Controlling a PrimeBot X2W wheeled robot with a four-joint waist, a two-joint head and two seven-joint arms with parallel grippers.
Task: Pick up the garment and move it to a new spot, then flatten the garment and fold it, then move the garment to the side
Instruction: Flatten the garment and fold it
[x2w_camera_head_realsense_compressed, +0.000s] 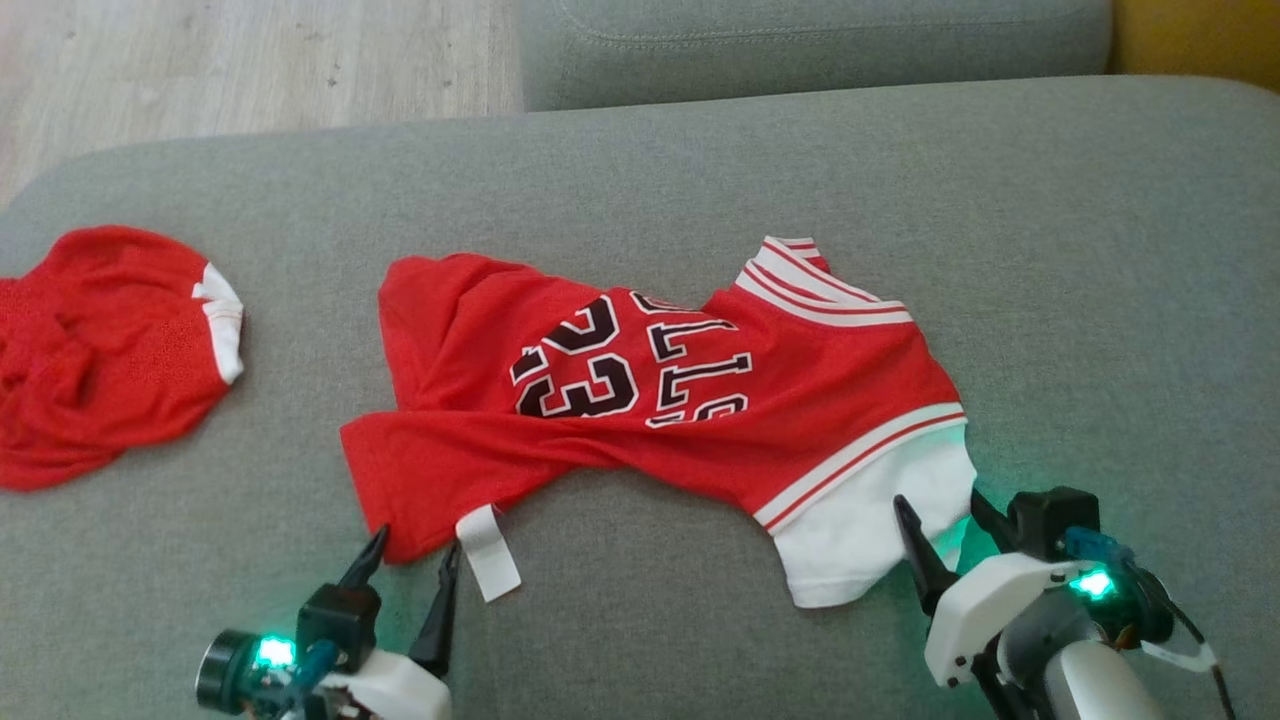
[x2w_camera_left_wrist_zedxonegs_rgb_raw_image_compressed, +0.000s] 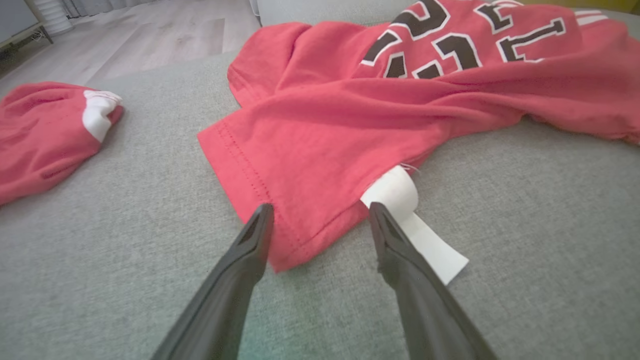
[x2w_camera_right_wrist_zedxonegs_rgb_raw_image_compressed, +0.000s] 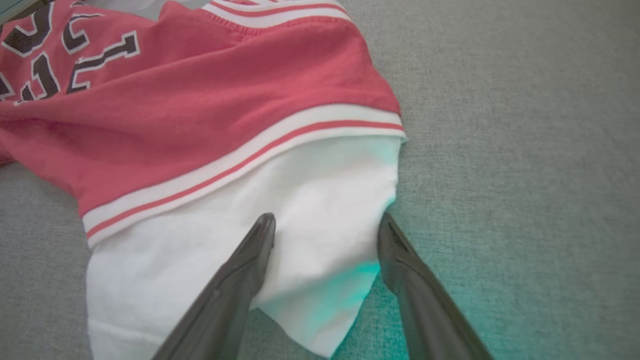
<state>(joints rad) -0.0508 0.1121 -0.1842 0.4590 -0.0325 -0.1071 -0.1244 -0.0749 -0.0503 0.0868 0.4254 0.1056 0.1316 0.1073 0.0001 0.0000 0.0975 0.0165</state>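
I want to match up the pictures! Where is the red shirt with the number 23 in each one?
Head view: the jersey lies mid-picture on the grey cushion.
Left wrist view: the jersey is at upper centre and right, its hem corner between the fingers of the open left gripper.
Right wrist view: the jersey is at upper left, its white part between the fingers of the open right gripper.
Shared landmark: the black lettering.

A broad grey woven-fabric sofa seat (x2w_camera_head_realsense_compressed: 640, 170) carries a red mesh basketball jersey with black numerals and white-striped trim (x2w_camera_head_realsense_compressed: 620, 400), which lies rumpled across its middle. Well apart from the jersey, to its left, a crumpled red cloth garment with a white band (x2w_camera_head_realsense_compressed: 100, 350) lies on the same cushion.
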